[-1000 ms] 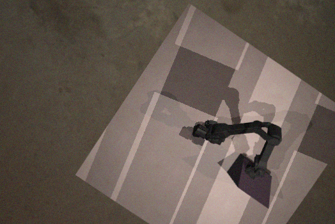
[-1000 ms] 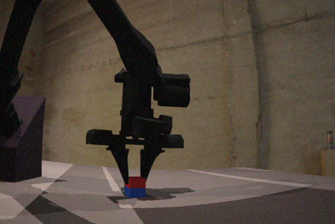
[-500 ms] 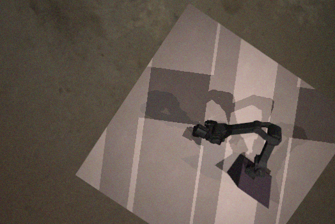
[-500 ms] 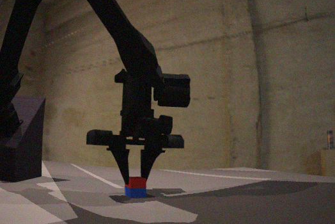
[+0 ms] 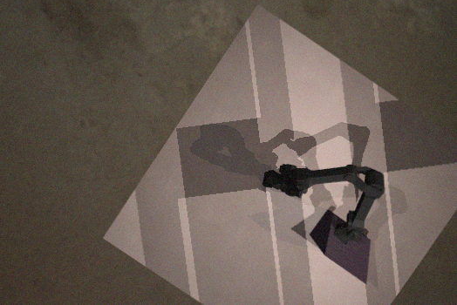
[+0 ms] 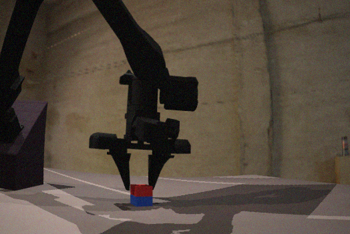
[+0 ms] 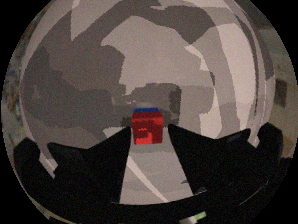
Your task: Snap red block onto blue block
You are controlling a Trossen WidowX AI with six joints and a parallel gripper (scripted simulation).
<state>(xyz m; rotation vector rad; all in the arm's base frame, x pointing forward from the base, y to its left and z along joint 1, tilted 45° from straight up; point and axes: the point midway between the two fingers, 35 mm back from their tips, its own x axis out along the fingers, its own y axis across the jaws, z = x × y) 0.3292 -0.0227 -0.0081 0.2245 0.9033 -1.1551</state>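
Atop the blue block [image 6: 141, 200] [image 7: 146, 110], red block [image 6: 141, 190] [image 7: 147, 129], end effector [image 5: 291, 181] [image 6: 140, 188] [image 7: 149, 128] half open, holding nothing

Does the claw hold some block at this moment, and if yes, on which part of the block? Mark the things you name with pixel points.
Nothing is held. The claw [image 6: 140, 188] [image 7: 149, 128] is open, with a gap beside the red block [image 6: 141, 190] [image 7: 147, 129], which sits on the blue block [image 6: 141, 200] [image 7: 146, 110].

We can read no text, label, brand, number or sign in any of the three views.
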